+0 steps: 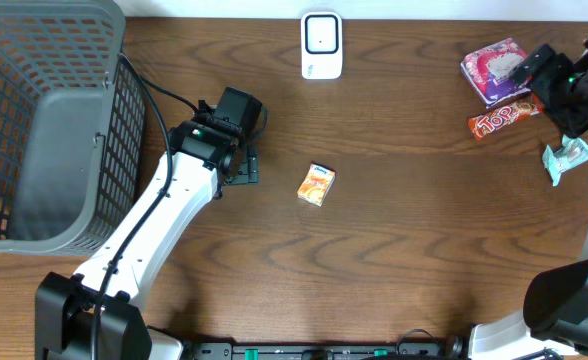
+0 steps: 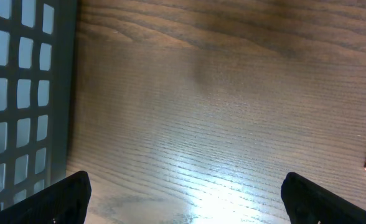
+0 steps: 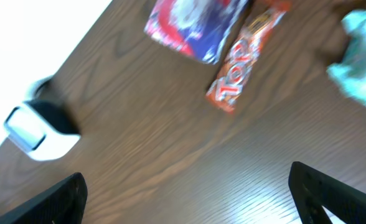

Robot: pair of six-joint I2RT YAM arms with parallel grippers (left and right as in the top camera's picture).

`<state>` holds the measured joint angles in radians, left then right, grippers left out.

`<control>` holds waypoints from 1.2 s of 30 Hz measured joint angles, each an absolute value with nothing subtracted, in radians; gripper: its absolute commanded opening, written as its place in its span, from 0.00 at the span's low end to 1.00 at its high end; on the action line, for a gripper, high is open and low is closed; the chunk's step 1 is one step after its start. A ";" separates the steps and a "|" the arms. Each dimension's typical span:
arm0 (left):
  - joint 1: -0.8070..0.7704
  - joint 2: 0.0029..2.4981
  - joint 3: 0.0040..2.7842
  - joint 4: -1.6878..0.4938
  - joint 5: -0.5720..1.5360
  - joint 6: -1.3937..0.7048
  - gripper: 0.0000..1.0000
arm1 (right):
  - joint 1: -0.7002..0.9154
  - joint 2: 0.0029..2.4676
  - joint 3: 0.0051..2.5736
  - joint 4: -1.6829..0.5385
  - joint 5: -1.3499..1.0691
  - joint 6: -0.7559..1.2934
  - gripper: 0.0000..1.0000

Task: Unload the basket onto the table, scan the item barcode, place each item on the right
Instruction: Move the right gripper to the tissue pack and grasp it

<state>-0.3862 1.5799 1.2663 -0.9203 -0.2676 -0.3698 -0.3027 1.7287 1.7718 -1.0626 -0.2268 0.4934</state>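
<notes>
At the far left stands one grey plastic lattice basket (image 1: pixel 34 130); inside it only its own grey floor and walls show. Just right of it, the left gripper (image 2: pixel 186 199) hovers over bare wood, its claw released and spread wide with nothing between the fingers. Right of it, mid-table, lies one small orange cardboard box (image 1: pixel 316 184), flat on the wooden table (image 1: pixel 414 230) and apart from both arms. Far beyond the box sits one white barcode scanner (image 1: pixel 321 45). At the far right lie three packets: a purple-and-pink foil packet (image 1: pixel 492 70), an orange-red chocolate bar (image 1: pixel 504 118) and a crumpled teal wrapper (image 1: pixel 566 157). The right gripper (image 3: pixel 192 202) hangs above them, likewise released, grasping nothing.
</notes>
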 measured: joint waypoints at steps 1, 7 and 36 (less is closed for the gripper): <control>-0.387 1.580 1.266 -0.920 -0.268 -0.370 0.98 | -0.302 1.729 1.772 -1.073 -0.256 0.492 0.98; -0.386 1.580 1.266 -0.920 -0.268 -0.370 0.98 | -0.208 1.734 1.708 -1.134 -0.379 0.389 0.99; -0.386 1.580 1.266 -0.920 -0.268 -0.370 0.98 | 0.431 1.761 0.936 -0.266 -0.417 0.826 0.49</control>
